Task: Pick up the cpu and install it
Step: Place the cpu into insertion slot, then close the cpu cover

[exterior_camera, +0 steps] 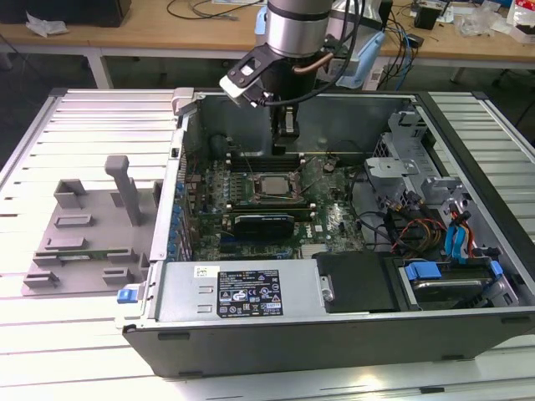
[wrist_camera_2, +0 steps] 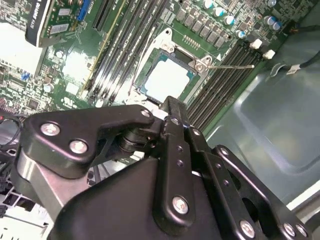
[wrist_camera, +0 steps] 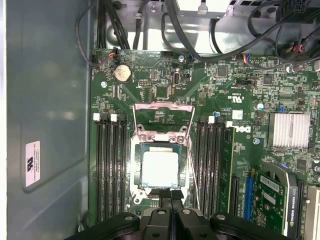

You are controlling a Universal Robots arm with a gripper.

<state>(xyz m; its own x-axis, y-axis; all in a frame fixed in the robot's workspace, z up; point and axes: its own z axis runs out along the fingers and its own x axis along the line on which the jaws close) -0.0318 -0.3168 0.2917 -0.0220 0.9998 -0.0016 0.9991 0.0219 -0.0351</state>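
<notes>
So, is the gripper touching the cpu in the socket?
Apart. In the exterior view the gripper ends above the cpu, with motherboard showing between them.

The tabletop (exterior_camera: 75,334) is a pale surface of long parallel slats that runs across the exterior view. An open computer case (exterior_camera: 334,338) lies on its side directly on it, taking up the middle and the exterior view's right. Just beside the case, on the exterior view's left, a flat gray plastic fixture (exterior_camera: 79,242) rests on the slats, with raised blocks and one upright post (exterior_camera: 119,184).
</notes>
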